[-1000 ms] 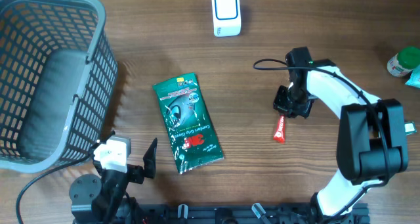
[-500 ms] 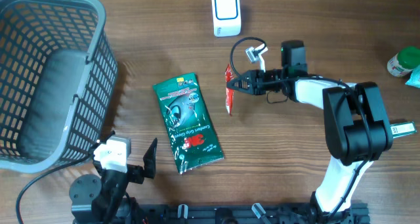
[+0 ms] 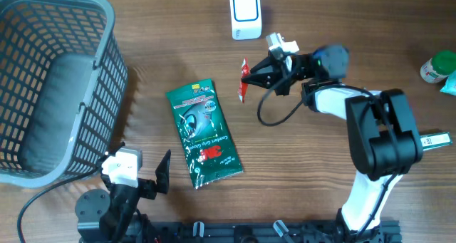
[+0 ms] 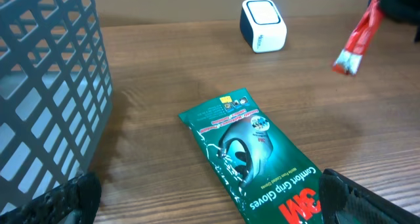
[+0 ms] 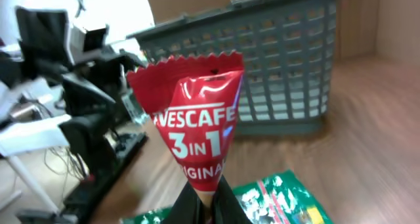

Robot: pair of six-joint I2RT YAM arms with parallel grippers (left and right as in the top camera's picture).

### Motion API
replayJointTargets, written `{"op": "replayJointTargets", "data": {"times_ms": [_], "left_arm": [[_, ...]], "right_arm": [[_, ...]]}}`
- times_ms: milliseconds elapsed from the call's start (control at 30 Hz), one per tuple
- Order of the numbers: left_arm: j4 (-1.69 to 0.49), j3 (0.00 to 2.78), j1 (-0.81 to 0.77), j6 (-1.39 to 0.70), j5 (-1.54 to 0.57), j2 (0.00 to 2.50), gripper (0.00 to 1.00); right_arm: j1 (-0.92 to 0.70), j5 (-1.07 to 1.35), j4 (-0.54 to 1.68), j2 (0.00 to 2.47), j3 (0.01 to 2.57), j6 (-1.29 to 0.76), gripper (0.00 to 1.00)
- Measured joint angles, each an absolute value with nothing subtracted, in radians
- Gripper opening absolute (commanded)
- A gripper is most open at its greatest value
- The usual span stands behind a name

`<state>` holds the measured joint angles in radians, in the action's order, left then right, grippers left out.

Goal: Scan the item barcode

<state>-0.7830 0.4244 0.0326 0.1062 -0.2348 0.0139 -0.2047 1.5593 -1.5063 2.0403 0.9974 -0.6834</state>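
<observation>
My right jaws pinch shut on the red Nescafe sachet (image 3: 243, 80), held above the tabletop (image 3: 299, 179) near the white scanner (image 3: 246, 13); my left jaws stand wide open, empty.

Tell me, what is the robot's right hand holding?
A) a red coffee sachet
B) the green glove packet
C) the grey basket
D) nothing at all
A: the right gripper is shut on the red coffee sachet, pinching it by one end above the table, while the green glove packet lies flat on the wood, untouched.
</observation>
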Motion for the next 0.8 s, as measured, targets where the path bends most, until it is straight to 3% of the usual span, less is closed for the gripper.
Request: {"op": "replayJointTargets", "data": {"times_ms": [233,800], "left_arm": [[-0.782,0.424,0.033,0.106,-0.234,0.014,1.00],[-0.782,0.424,0.033,0.106,-0.234,0.014,1.00]], "right_arm": [[-0.231,1.559,-1.579,2.034,0.999,-0.936,0.04],[-0.242,1.560,-1.421,2.031,0.995,-0.945,0.04]]}}
